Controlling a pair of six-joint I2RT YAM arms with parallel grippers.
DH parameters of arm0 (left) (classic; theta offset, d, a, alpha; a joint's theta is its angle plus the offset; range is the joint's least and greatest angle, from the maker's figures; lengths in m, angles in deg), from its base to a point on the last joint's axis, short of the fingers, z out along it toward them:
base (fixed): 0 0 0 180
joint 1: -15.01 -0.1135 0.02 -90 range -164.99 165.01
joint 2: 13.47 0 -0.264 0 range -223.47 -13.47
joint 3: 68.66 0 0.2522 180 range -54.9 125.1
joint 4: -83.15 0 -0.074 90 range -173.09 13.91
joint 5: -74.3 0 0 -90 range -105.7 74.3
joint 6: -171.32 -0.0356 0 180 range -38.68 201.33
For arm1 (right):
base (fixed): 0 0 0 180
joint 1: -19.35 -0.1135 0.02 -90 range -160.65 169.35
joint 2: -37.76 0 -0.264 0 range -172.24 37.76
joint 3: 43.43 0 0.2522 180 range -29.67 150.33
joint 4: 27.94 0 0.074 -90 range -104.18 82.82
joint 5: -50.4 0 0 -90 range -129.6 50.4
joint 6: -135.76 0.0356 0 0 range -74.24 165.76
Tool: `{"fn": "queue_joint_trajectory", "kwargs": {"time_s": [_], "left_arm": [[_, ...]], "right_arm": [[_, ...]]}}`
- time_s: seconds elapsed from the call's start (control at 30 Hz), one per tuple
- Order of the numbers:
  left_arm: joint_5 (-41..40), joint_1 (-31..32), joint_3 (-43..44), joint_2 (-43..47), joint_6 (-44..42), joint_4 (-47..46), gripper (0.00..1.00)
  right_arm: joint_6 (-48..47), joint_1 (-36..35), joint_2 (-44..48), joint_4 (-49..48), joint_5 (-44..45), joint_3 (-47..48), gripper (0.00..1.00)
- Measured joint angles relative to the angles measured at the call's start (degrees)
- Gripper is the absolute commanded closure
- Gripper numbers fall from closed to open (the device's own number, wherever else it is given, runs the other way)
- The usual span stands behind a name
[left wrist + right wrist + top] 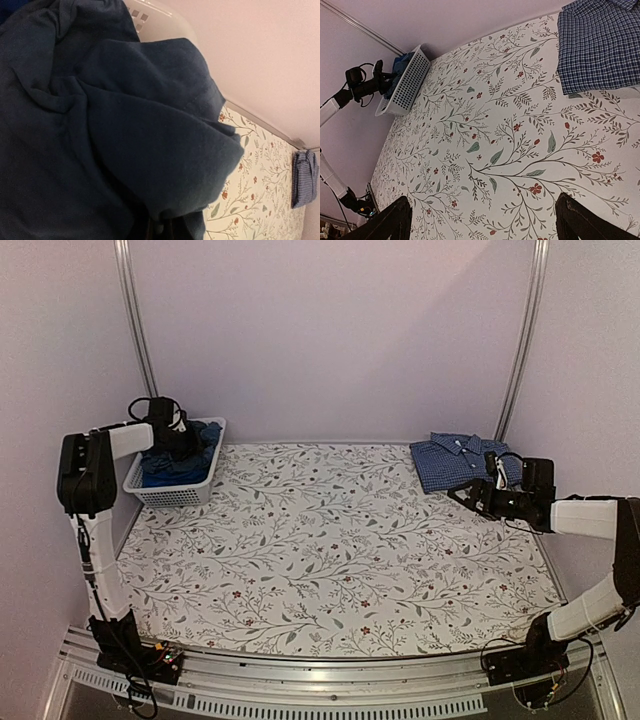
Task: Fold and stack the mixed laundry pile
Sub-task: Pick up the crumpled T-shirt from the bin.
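Op: Navy shirt (125,140) fills my left wrist view, bunched in folds right against the lens. The basket (160,20) rim shows behind it. Left gripper (180,440) is down inside that basket, at the far left corner of the table (330,540).

Desk: Clamped on it?

Op: Can't tell. Cloth hides the fingers up close, and the top view is too small to read. Right gripper (482,212) is spread wide with nothing between the fingers. It hovers over bare table just beside the checked shirt (450,462).

Desk: Risks?

Op: My read, three of them. A thin pinch, and the navy shirt slips back on the lift. A deep pinch through two layers, and the blue cloth (165,468) beneath rides up with it. The basket looks like light mesh and stands right at the table's corner, so a fold snagged on the rim could drag or tip it.

Desk: Contents?

Op: Basket holds the navy shirt on top and blue cloth under it. I can't count how many pieces. The checked shirt lies folded flat at the far right, outside the basket and well apart from it, with nothing stacked on it.
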Motion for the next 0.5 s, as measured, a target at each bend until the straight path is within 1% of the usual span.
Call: {"fn": "queue_joint_trajectory", "kwargs": {"time_s": [0.13,0.23,0.37,0.5], "left_arm": [[0.2,-0.8,0.9,0.6,-1.1,0.5,1.0],[0.0,-1.4,1.0,2.8,-1.8,0.7,1.0],[0.2,-1.8,1.1,8.2,-2.1,1.1,1.0],[2.9,-1.9,2.6,14.3,-2.1,1.2,1.0]], "right_arm": [[0.3,0.0,0.0,-0.4,-0.5,0.0,0.01],[0.5,0.0,0.0,-0.5,-0.8,0.0,0.01],[1.2,0.0,0.4,-0.5,-1.3,0.1,0.01],[1.6,0.0,1.2,-0.3,-1.8,1.1,0.01]]}}
